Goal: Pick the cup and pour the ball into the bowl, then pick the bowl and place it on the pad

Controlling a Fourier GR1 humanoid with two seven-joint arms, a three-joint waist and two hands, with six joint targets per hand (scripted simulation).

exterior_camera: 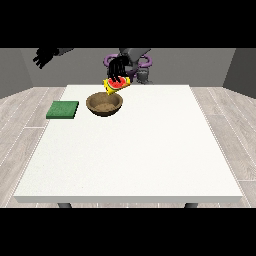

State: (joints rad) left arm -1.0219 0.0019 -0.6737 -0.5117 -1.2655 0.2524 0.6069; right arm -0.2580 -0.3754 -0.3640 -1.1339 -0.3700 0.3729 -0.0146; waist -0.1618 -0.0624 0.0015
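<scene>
A yellow cup (117, 85) hangs tilted just above the far right rim of the brown bowl (104, 104). A red print (115, 85) shows on the cup's side. The hand at the view's right (118, 67) comes down from above with its fingers curled round the cup. Raised high, off the table's far left corner, is the hand at the view's left (46, 56); its fingers are spread and it holds nothing. The flat green pad (63, 109) lies to the left of the bowl, near the table's left edge.
The white table (150, 150) stretches wide towards the camera and to the right of the bowl. The robot's body (136, 64) stands behind the far edge, with purple rings at its sides.
</scene>
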